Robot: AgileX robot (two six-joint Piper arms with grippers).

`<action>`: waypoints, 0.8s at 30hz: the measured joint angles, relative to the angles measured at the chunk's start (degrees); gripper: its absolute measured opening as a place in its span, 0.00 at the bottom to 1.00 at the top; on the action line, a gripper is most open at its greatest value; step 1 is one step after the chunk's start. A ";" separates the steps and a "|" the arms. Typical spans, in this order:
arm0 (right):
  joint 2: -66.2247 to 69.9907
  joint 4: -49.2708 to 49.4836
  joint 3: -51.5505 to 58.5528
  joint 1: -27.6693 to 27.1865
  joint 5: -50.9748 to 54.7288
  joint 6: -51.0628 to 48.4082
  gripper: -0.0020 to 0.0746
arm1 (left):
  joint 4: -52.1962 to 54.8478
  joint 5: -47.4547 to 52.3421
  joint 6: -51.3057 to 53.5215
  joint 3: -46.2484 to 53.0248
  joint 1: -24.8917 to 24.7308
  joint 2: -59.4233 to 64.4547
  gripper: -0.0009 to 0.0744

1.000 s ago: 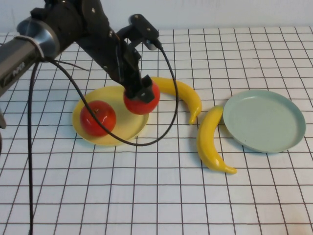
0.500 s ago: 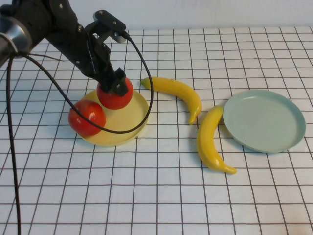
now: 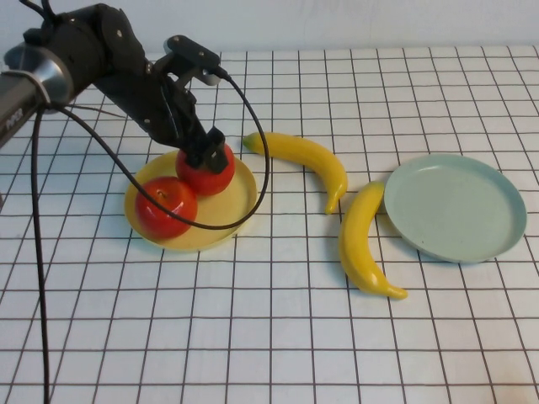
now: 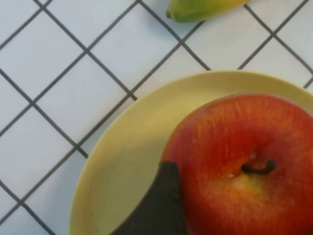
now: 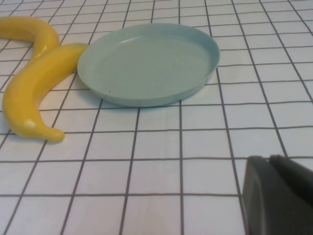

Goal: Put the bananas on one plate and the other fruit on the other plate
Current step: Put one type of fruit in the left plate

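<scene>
My left gripper (image 3: pixel 205 150) is open around a red apple (image 3: pixel 206 168) that sits low on the back of the pale yellow plate (image 3: pixel 229 210). A second red apple (image 3: pixel 166 206) lies on the plate's front left. In the left wrist view the back apple (image 4: pixel 244 161) fills the space beside one dark finger (image 4: pixel 161 205), over the yellow plate (image 4: pixel 127 147). Two yellow bananas (image 3: pixel 307 160) (image 3: pixel 364 240) lie on the table between the plates. The mint plate (image 3: pixel 455 206) holds nothing. My right gripper (image 5: pixel 269 159) is shut and empty, near the mint plate (image 5: pixel 146 63), and is out of the high view.
The left arm's black cable (image 3: pixel 253 194) loops over the yellow plate. A banana's green tip (image 4: pixel 205 7) lies just beyond the plate's rim. In the right wrist view one banana (image 5: pixel 36 93) touches the mint plate's edge. The white gridded tabletop (image 3: pixel 269 337) spreads in front.
My left gripper moved the apple from the yellow plate's right rim to over its back part. The other apple rolled to the left rim and back toward the middle.
</scene>
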 joint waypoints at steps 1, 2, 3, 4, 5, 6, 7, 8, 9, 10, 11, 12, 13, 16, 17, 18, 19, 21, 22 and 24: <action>0.00 0.00 0.00 0.00 0.00 0.00 0.01 | -0.31 0.00 -0.14 0.00 0.00 0.00 0.90; 0.00 0.00 0.00 0.00 0.00 0.00 0.01 | -0.58 -0.03 -0.17 0.00 0.00 0.00 0.90; 0.00 0.00 0.00 0.00 0.00 0.00 0.01 | -0.85 -0.03 -0.17 0.00 0.00 0.00 0.90; 0.00 0.00 0.00 0.00 0.00 0.00 0.01 | -0.98 -0.03 -0.27 0.00 0.00 0.00 0.90; 0.00 0.00 0.00 0.00 0.00 0.00 0.01 | -1.30 -0.03 -0.27 0.00 0.00 0.00 0.90; 0.00 0.00 0.00 0.00 0.00 0.00 0.01 | -1.37 -0.13 -0.27 0.00 0.00 0.00 0.90; 0.00 0.00 0.00 0.00 0.00 0.00 0.01 | -1.66 -0.13 -0.27 0.00 0.00 0.00 0.90; 0.00 0.00 0.00 0.00 0.00 0.00 0.01 | -1.78 -0.13 -0.17 0.00 0.00 0.00 0.90; 0.00 0.00 0.00 0.00 0.00 0.00 0.01 | -1.90 -0.13 0.07 0.00 0.00 -0.10 0.90; 0.00 0.00 0.00 0.00 0.00 0.00 0.01 | -1.98 -0.13 0.24 0.00 0.00 -0.10 0.90; 0.00 0.00 0.00 0.00 0.00 0.00 0.01 | -1.98 -0.13 0.39 0.00 0.00 -0.24 0.90; 0.00 0.00 0.00 0.00 0.00 0.00 0.01 | -2.12 -0.13 0.49 0.00 0.00 -0.22 0.90; 0.00 0.00 0.00 0.00 0.00 0.00 0.01 | -2.12 -0.13 0.62 0.00 0.00 -0.47 0.90; 0.00 0.00 0.00 0.00 0.00 0.00 0.01 | -2.38 -0.13 0.75 0.00 0.00 -1.23 0.90; 0.00 0.00 0.00 0.00 0.00 0.00 0.01 | -2.50 -0.03 0.85 0.00 0.00 -1.58 0.90; 0.00 0.00 0.00 0.00 0.00 0.00 0.01 | -2.50 -0.03 0.99 0.00 0.00 -2.05 0.90; 0.00 0.00 0.00 0.00 0.00 0.00 0.01 | -2.50 -0.03 1.07 0.00 0.00 -2.71 0.90; 0.00 0.00 0.00 0.00 0.00 0.00 0.01 | -2.73 0.08 1.39 0.00 0.00 -4.22 0.90; 0.00 0.00 0.00 0.00 0.00 0.00 0.01 | -2.73 0.19 1.54 0.00 0.00 -5.12 0.90; 0.00 0.00 0.00 0.00 0.00 0.00 0.01 | -2.73 0.77 1.92 0.00 0.00 -7.04 0.90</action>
